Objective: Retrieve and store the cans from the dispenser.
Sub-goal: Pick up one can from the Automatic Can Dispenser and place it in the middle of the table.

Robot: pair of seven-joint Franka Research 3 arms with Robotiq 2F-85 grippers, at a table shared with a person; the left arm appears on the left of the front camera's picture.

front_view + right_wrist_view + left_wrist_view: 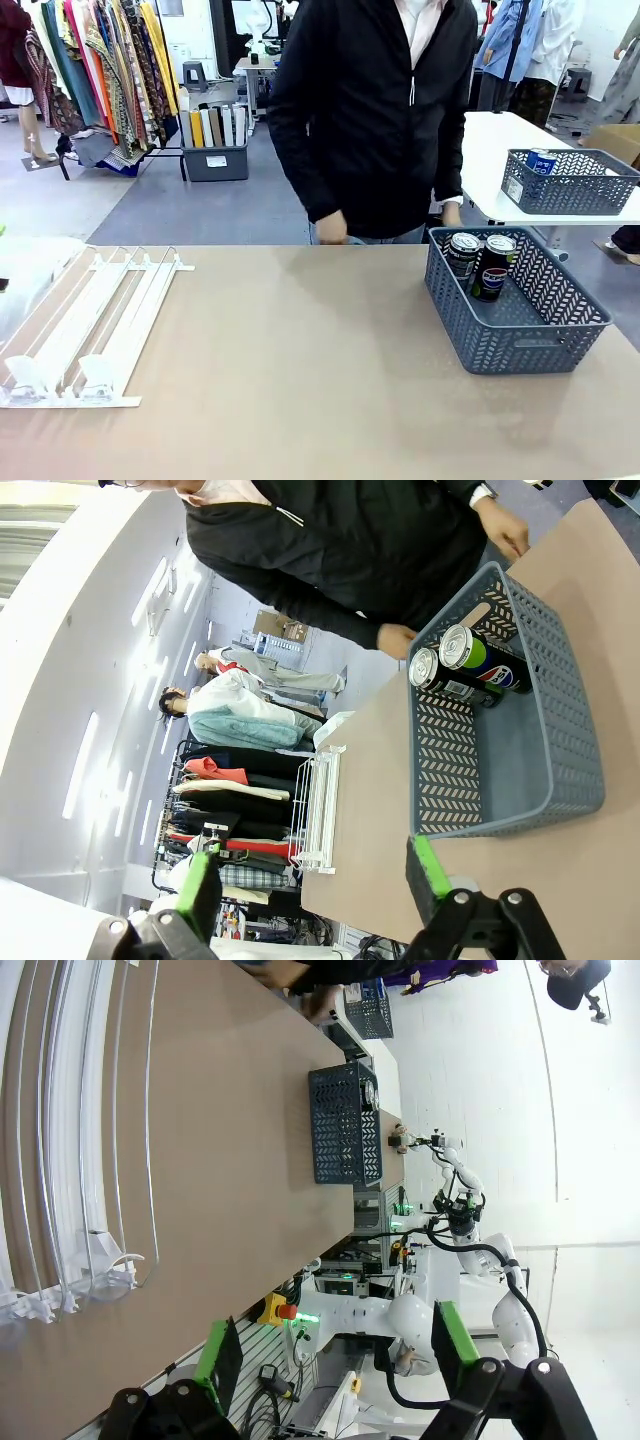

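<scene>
The white dispenser lies flat at the table's left, its clear stoppers toward the near edge. Two black Pepsi cans stand leaning in the far corner of a dark grey mesh basket at the right. In the left wrist view my left gripper is open with nothing between its fingers, above the table beside the dispenser, with the basket farther off. My right gripper is open too, held back from the basket that holds the cans. The dispenser lies beyond it.
A person in a black jacket stands at the far edge, one hand near the table, the other by the basket. A second mesh basket with a blue can sits on a white table behind.
</scene>
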